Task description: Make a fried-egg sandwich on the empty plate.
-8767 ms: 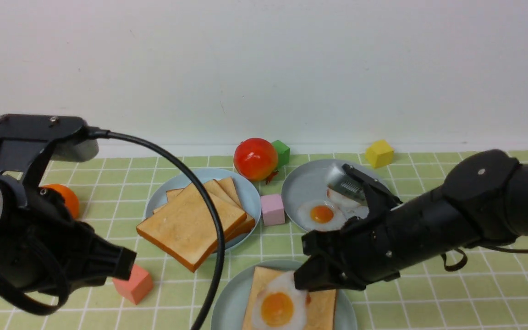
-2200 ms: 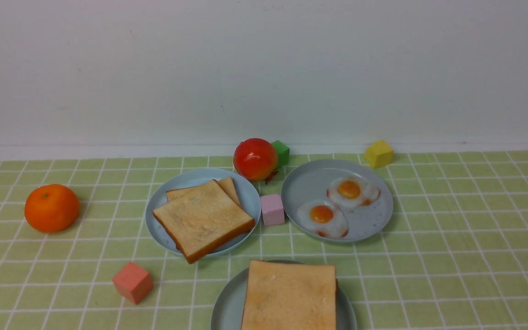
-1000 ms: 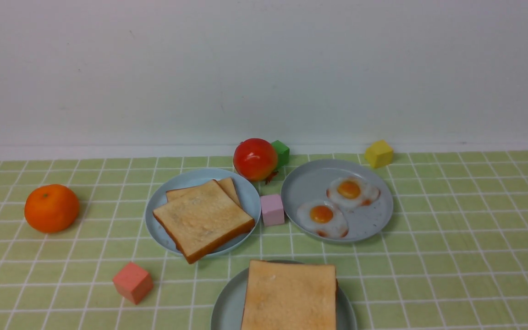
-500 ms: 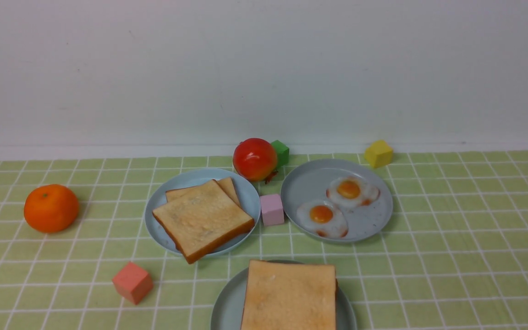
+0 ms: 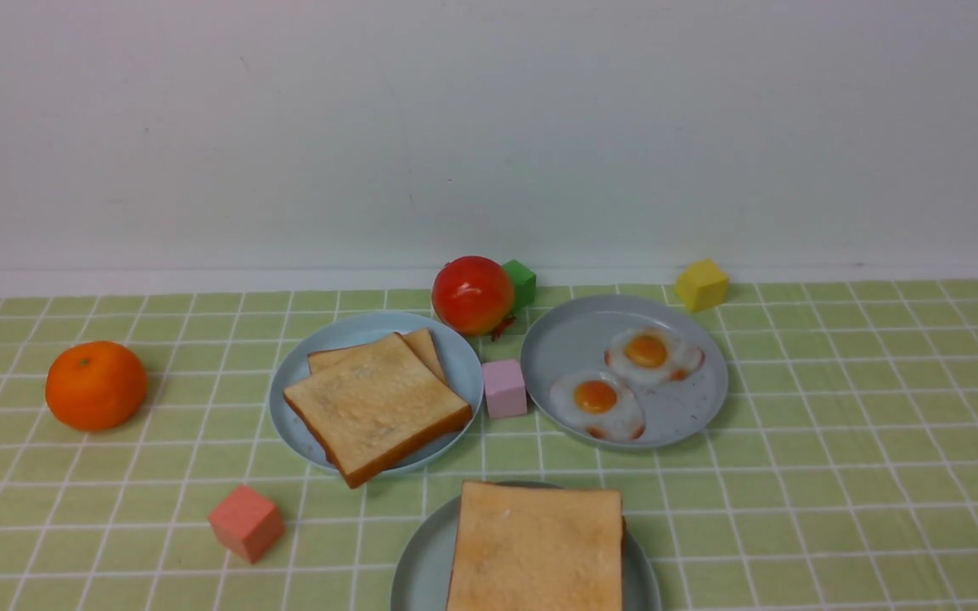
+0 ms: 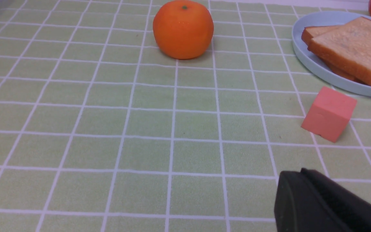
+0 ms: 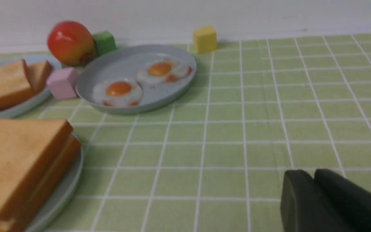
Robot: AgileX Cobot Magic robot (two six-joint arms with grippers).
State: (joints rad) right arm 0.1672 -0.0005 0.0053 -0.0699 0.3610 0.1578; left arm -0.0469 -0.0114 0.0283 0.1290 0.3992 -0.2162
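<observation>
The fried-egg sandwich (image 5: 536, 547) sits on the pale aqua-green plate (image 5: 421, 560) at the front middle; its top toast slice hides the fried egg. In the right wrist view the two stacked slices (image 7: 18, 161) rest on the plate (image 7: 71, 180). Neither arm shows in the front view. My left gripper (image 6: 301, 172) is shut and empty, low over the cloth near the salmon cube. My right gripper (image 7: 312, 174) is shut and empty, over bare cloth well to the right of the sandwich.
A light-blue plate (image 5: 302, 373) holds two loose toast slices (image 5: 374, 407). A greyer plate (image 5: 565, 335) holds two fried eggs (image 5: 597, 400). An orange (image 5: 96, 383), tomato (image 5: 472, 294), and pink (image 5: 504, 388), salmon (image 5: 245, 523), green (image 5: 521, 280) and yellow (image 5: 701, 284) cubes lie around.
Both arms have left the front view. A toast slice from the light-blue plate now lies on the egg on the front plate. Nothing on the table has moved in the last two seconds.
</observation>
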